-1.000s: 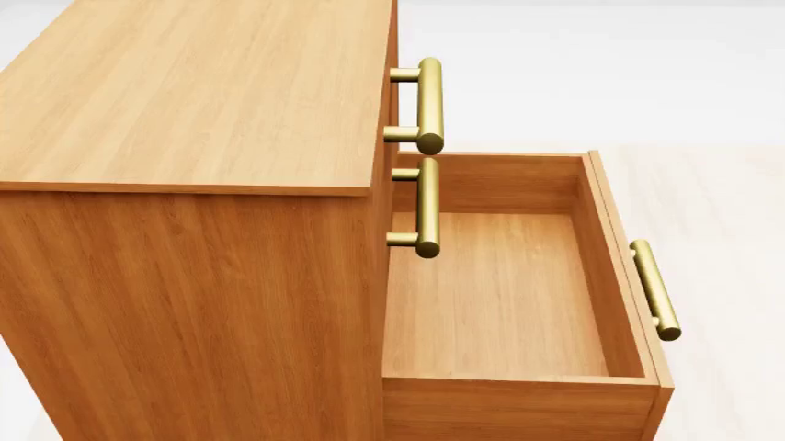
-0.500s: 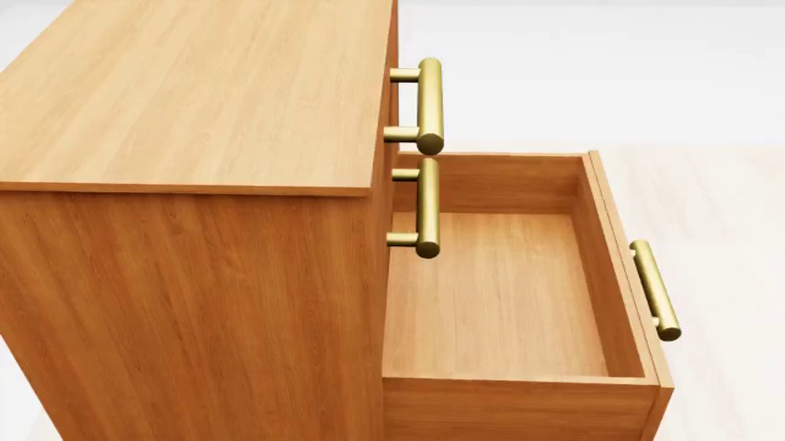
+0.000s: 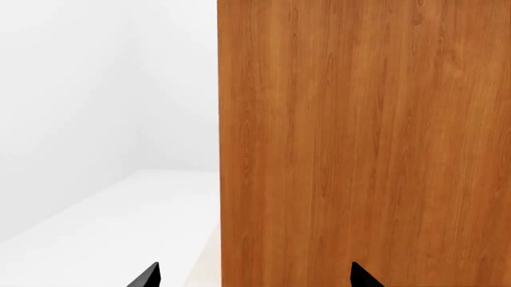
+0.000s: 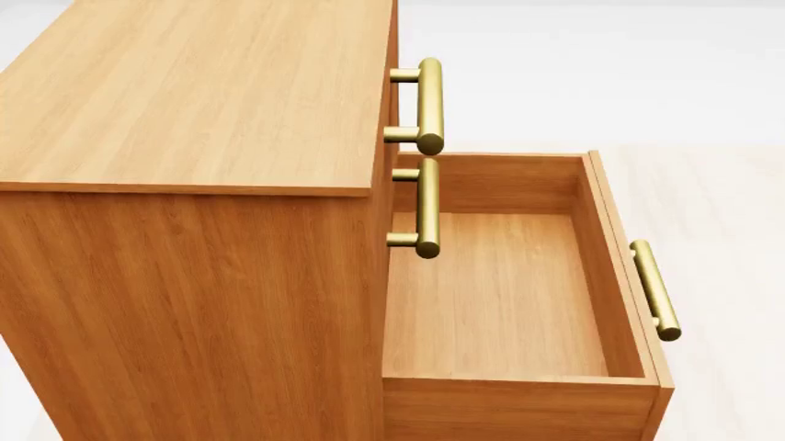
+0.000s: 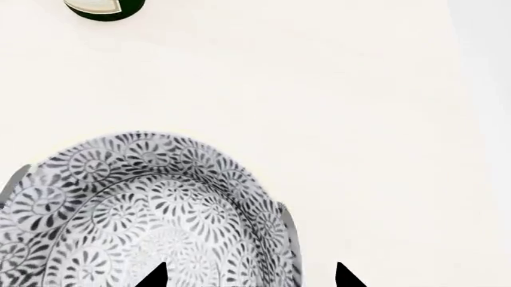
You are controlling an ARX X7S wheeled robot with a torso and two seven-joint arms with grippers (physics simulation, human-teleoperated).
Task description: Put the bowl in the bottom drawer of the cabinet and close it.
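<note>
So the honey-brown wood-grain cabinet [image 4: 197, 184] fills most of the head view, flat top and 1 side panel facing the camera. Its bottom drawer [image 4: 516, 303], a honey-brown wooden box with a brass bar handle [image 4: 654, 289] on the front, is pulled way out and there's just bare wood inside. The 2 upper drawers are shut, with their brass bar handles [image 4: 427, 106] stacked right above the open box.

The small round bowl with the blue-grey swirly speckle pattern [image 5: 143, 215] only shows up in the right wrist view. It sits upright on a pale cream surface, right under the right gripper [image 5: 249, 276], whose 2 dark fingers are apart, 1 tip over the bowl's inside and the other past its rim. Can't tell if either one touches it. A dark green round thing with a pale top [image 5: 104, 7] is cut off at the edge, well apart from the bowl.

The left gripper [image 3: 254, 276] hangs near a plain cabinet panel, fingers apart, nothing between them.
</note>
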